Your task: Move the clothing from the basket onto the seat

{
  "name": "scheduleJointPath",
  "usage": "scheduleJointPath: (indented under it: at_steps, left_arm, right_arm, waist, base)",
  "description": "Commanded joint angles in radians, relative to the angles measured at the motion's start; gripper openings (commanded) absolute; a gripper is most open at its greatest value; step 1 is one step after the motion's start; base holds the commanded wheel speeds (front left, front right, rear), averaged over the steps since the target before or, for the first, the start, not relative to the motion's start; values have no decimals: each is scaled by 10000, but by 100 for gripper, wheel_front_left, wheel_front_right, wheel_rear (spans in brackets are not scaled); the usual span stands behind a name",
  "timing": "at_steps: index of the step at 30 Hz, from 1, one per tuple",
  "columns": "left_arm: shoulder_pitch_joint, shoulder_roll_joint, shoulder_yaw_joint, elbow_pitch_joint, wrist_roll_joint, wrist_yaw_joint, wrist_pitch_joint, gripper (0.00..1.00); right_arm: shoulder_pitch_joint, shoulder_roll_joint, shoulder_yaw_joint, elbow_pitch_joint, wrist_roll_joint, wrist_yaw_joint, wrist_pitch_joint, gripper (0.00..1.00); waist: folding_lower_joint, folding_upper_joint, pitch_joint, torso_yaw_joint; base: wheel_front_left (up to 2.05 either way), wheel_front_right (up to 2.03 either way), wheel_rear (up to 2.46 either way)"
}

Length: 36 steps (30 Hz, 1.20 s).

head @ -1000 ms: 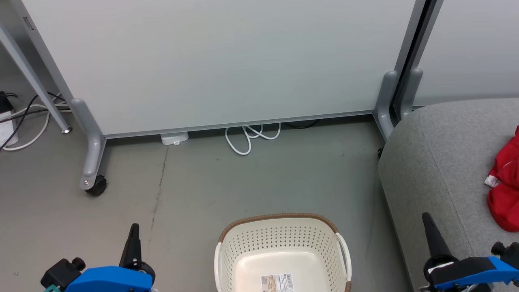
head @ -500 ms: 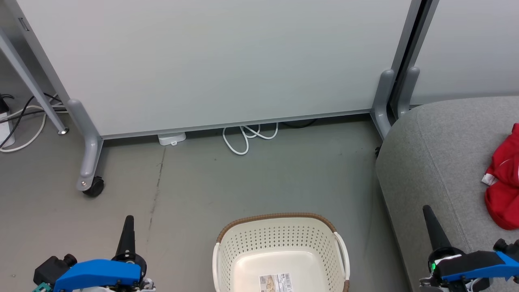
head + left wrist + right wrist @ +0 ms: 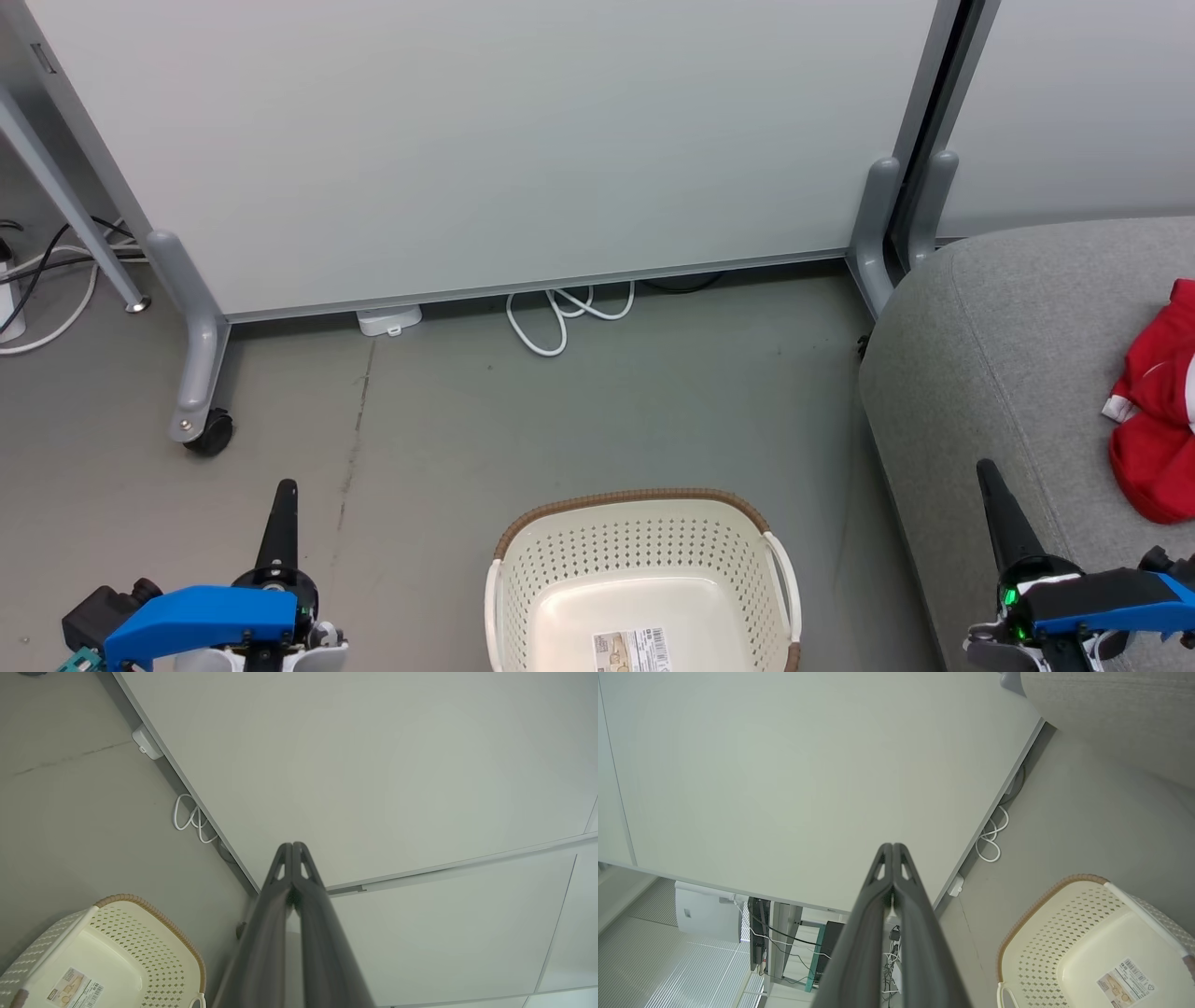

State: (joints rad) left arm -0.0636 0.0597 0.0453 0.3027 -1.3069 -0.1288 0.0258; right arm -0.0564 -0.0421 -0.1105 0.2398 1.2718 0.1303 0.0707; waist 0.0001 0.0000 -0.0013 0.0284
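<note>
basket (image 3: 644, 500): bare inside | red clothing (image 3: 1153, 439): heaped on grey sofa (image 3: 1008, 355), task apparently not yet done | left jaws, right jaws: together, empty, flanking basket

Camera panned slightly, left end effector (image 3: 285, 489) seemingly edged forward

An office or lab: wheeled partition panels (image 3: 485, 140), bare grey floor (image 3: 607, 401), loose cables (image 3: 560, 317) and a sofa (image 3: 1008, 327).

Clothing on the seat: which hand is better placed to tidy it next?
Probably the right hand: it is by the seat, near the clothing; left hand is beyond the basket.
</note>
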Motion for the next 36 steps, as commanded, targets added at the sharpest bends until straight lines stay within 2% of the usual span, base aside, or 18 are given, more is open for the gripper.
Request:
scheduleJointPath:
  at_steps: [1,36]
  left_arm:
    - [-234,10,51,-129,-176,-23,65,0]
    - [-471,-75,622,-545,-2643,-33,785,0]
  right_arm:
    - [-192,-86,-24,-44,206,5,69,0]
    - [-519,-109,-41,44,2952,7,399,0]
  waist:
    - [0,0,1,-6]
    - [-1,0,37,-233]
  base:
    - [0,0,0]
    - [0,0,0]
